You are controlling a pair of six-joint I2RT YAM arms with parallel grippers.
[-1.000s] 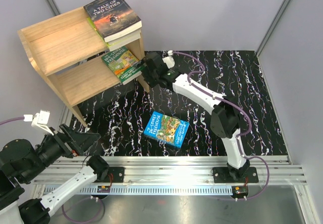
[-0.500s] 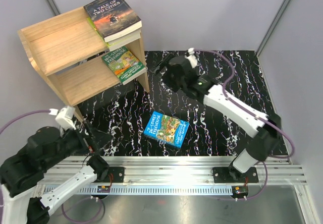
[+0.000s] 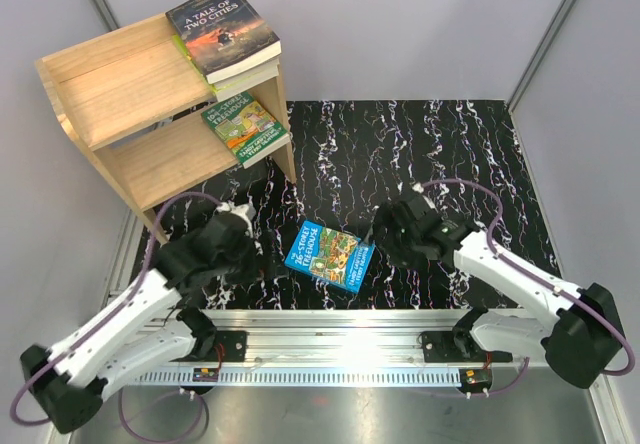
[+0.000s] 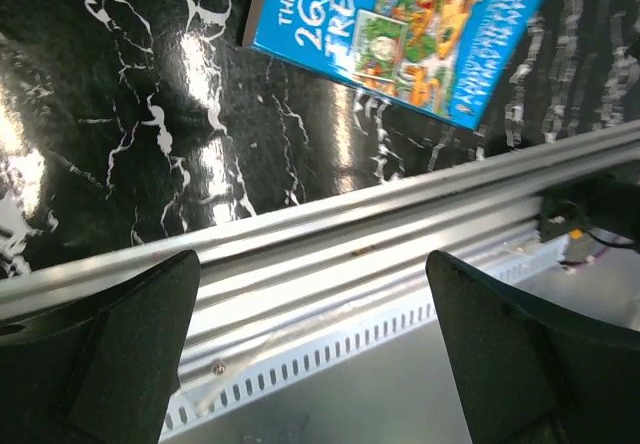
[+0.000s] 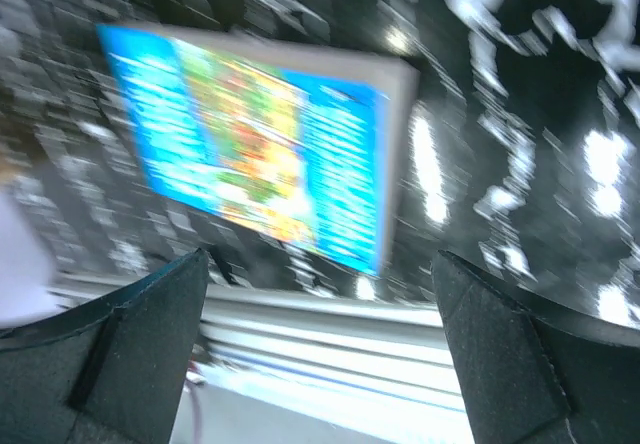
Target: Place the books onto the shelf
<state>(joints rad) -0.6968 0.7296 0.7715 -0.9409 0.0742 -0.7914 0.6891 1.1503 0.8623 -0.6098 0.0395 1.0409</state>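
The blue book [image 3: 329, 256] lies flat mid-frame on the desk [image 3: 450, 144]. The left end effector [image 4: 315, 344] and the right end effector [image 5: 320, 354] flank it, both spread wide and touching nothing. Bare desk stretches above the book and toward the upper right. A metal rail [image 3: 330, 336] borders the desk just below the book. On the shelf [image 3: 120, 89] at the upper left, the left part of each tier is bare wood. The brown book [image 3: 222, 32] fills the right end of the top tier, and a green book [image 3: 243, 126] fills the right end of the lower tier.
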